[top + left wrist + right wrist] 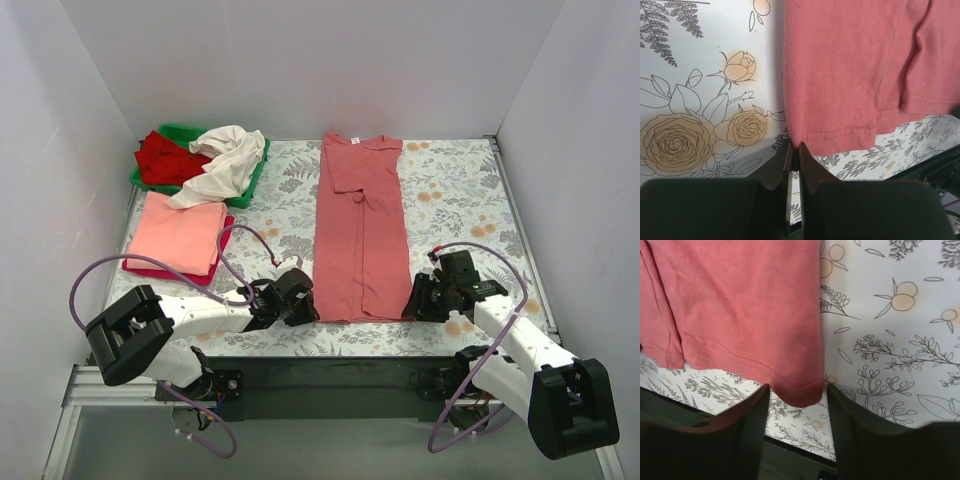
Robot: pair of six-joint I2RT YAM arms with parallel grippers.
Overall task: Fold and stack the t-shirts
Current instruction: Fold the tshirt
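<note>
A dusty-rose t-shirt [360,225] lies flat in the middle of the table, folded into a long strip, neck at the far end. My left gripper [303,305] sits at its near-left corner and is shut on the hem corner there; in the left wrist view the shirt [850,75] meets the pinched tips of the left gripper [795,148]. My right gripper [416,300] is open at the near-right corner. In the right wrist view the shirt's corner [800,390] lies between the spread fingers of the right gripper [798,397].
A salmon-pink folded shirt [180,232] lies on a red one [150,268] at the left. Behind it a green bin [255,178] holds a crumpled red shirt [165,160] and a cream-white shirt [225,160]. White walls enclose the flower-printed table [460,200].
</note>
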